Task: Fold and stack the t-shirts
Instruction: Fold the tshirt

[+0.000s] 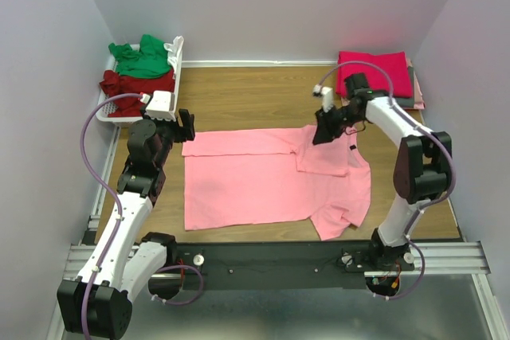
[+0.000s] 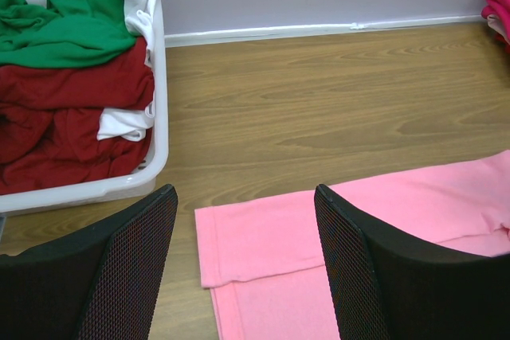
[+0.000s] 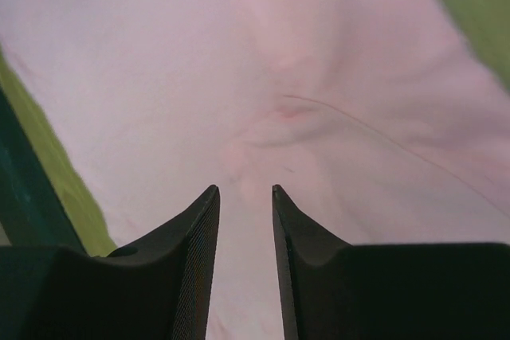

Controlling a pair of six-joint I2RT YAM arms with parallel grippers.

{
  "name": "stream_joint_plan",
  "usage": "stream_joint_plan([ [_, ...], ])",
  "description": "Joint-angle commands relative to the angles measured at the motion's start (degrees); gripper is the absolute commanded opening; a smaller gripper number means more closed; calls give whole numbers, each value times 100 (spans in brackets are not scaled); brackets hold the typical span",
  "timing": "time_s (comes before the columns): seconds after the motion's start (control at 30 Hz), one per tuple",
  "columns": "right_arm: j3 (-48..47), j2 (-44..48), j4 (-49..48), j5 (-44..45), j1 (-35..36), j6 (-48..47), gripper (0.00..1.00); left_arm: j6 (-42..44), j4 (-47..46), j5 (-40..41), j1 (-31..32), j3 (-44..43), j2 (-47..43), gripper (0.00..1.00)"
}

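Note:
A light pink t-shirt (image 1: 263, 185) lies flat on the wooden table, its upper long edge folded over and a sleeve flap folded in at the upper right. My right gripper (image 1: 323, 134) hovers over that flap, jaws a little apart, open, with only pink cloth (image 3: 279, 61) beneath its tips (image 3: 243, 189). My left gripper (image 1: 185, 125) stands open above the shirt's far left corner (image 2: 263, 260), nothing between its fingers (image 2: 245, 190). A folded magenta t-shirt (image 1: 374, 73) tops a stack at the back right.
A white basket (image 1: 103, 115) at the back left holds a green t-shirt (image 1: 142, 57) and a dark red one (image 1: 135, 83); it shows close in the left wrist view (image 2: 159, 117). Walls close in the table on three sides.

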State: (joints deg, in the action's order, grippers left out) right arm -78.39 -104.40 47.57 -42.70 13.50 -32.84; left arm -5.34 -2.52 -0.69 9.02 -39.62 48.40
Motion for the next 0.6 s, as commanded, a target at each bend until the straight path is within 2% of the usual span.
stream_joint_plan([
  [0.0, -212, 16, -739, 586, -1137, 1094, 40, 16, -117, -151, 21, -20, -6, 77],
  [0.07, -221, -106, -1222, 1041, -1567, 1384, 41, 16, -117, -160, 30, -20, -15, 77],
  [0.17, -282, -256, -1654, 1684, -1736, 1728, 45, 16, -134, -195, 30, -20, -15, 77],
  [0.57, -1116, -1513, -1936, 2098, -1798, 2098, 47, 16, -134, -221, 30, -11, 11, 77],
])
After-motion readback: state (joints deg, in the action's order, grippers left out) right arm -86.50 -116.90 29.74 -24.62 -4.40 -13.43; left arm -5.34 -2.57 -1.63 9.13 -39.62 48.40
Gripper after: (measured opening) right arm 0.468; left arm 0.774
